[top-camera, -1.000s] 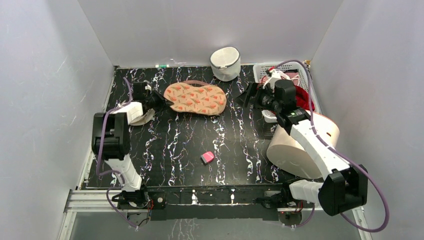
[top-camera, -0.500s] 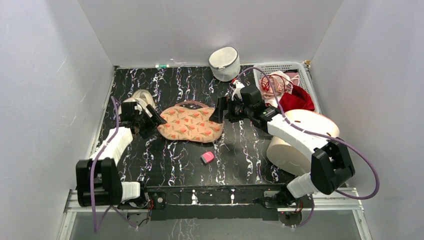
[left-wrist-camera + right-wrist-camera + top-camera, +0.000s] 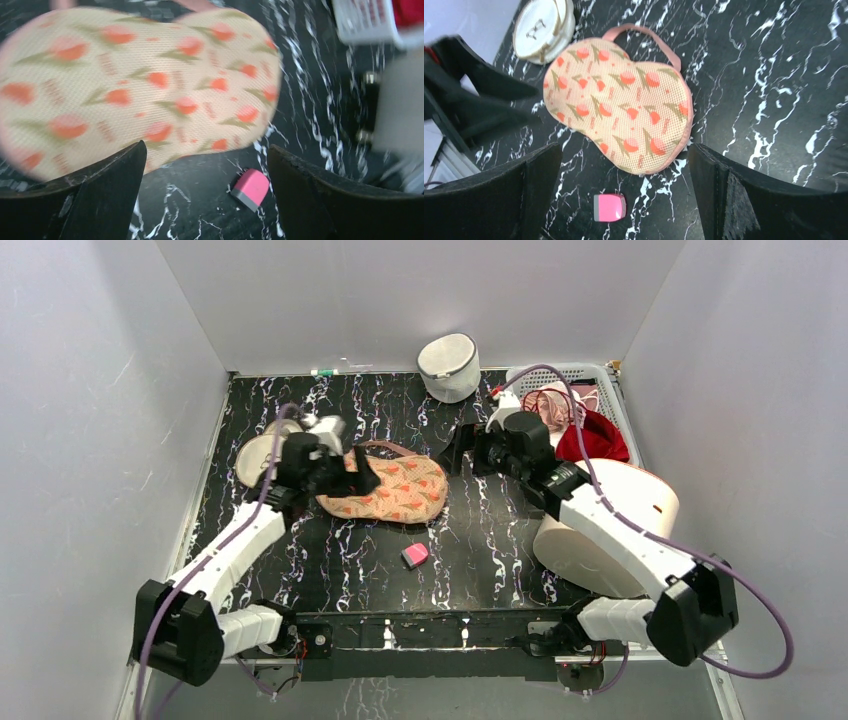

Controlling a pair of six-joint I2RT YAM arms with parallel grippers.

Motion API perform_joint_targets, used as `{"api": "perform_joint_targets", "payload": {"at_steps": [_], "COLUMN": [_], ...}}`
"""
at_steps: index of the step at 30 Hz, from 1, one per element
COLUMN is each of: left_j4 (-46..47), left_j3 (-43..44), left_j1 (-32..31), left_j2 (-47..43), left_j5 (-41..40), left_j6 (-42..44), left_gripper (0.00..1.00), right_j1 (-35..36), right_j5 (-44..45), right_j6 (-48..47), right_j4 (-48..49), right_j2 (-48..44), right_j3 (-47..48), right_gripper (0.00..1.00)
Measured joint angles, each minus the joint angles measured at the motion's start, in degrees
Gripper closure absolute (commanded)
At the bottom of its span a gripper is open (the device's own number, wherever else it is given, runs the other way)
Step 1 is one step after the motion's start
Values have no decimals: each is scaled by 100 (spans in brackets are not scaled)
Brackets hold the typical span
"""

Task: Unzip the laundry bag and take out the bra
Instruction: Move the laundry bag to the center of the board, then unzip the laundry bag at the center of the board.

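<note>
The laundry bag (image 3: 395, 490) lies flat on the black marbled table, peach mesh with orange leaf print and a pink loop strap (image 3: 644, 34) at its far edge. It looks closed, and I cannot make out the zip pull. The bra is hidden. My left gripper (image 3: 358, 478) hovers open over the bag's left end; in the left wrist view the bag (image 3: 140, 85) fills the area above the empty left gripper (image 3: 207, 160). My right gripper (image 3: 455, 448) stands open just off the bag's right end, looking down on the bag (image 3: 619, 117), nothing between its fingers (image 3: 734, 190).
A small pink block (image 3: 415, 555) lies in front of the bag. A cream round pouch (image 3: 256, 455) sits to its left. At the back stand a white mesh bag (image 3: 450, 367) and a white basket (image 3: 600, 375) with a dark red garment (image 3: 592, 435). A large cream cylinder (image 3: 610, 530) lies on the right.
The left gripper, shut at the bag's left end a second ago, dragged the bag toward the near-left, let go and opened, now over the bag. The right arm swung in, then back slightly.
</note>
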Motion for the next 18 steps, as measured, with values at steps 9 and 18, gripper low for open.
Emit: {"api": "perform_joint_targets", "payload": {"at_steps": [9,18], "left_j4": [448,501], "left_j3": [116,118], "left_j1": [-2153,-2973], "left_j2": [42,807], "left_j5": [-133,-221], "left_j6": [2946,5292], "left_gripper": [20,44], "right_j1": [-2,-2], "right_j5": [850,1617], "right_j6": [-22,-166], "right_j4": [332,608], "right_j2": [-1375,-2430], "right_j3": [-632,-977], "right_gripper": [2,2]}}
